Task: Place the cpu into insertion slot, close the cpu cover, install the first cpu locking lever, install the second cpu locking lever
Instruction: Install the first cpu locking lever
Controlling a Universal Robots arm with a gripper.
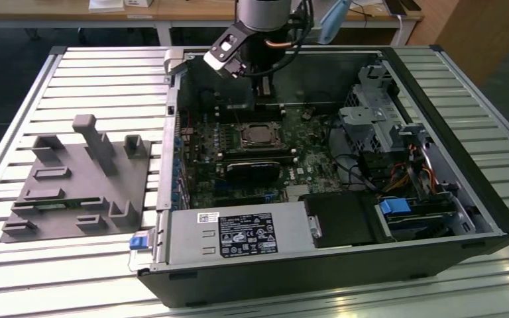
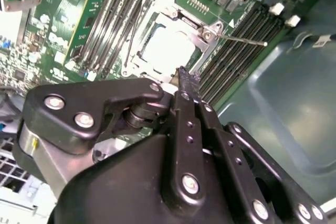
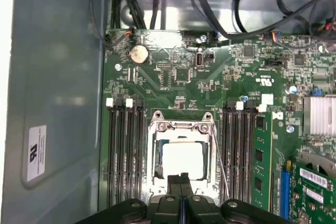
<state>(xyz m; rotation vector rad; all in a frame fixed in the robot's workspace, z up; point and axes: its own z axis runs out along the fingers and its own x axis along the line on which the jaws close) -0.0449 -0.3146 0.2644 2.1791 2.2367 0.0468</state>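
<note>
- cpu, framed by the cpu cover, lies below the gripper, near its tips
- gripper fingers pressed together, empty
- locking lever: long axis runs beside the cover

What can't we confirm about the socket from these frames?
- First wrist view: the gripper covers the near edge of the cpu cover, so how it sits there is hidden.
- Exterior view: the insertion slot is too small to tell lever positions.
- Second wrist view: the gripper's body hides the board beside the cpu; whether the wire lever is hooked is unclear.
</note>
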